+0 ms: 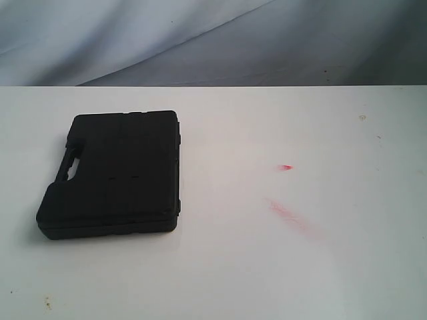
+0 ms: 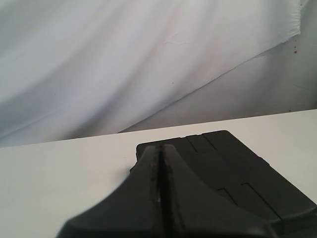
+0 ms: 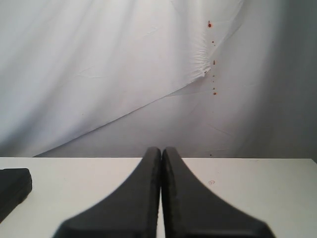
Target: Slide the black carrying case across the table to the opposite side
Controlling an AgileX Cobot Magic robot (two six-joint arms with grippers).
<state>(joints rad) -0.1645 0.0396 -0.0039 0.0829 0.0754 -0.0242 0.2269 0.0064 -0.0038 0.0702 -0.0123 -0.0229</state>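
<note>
Left claw (image 2: pixel 159 151) and right claw (image 3: pixel 161 150), each with fingers pressed together, point level across the wide white tabletop (image 1: pixel 280 267). Just beyond the left claw, the flat matte black plastic case (image 1: pixel 113 177) lies on the tabletop's left side, handle cut-out toward the left edge.

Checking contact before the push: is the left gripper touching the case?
Apart. The exterior view shows the case whole, with table showing all round and no arm near. In the left wrist view the left gripper, jaws shut, merely overlaps it.
</note>
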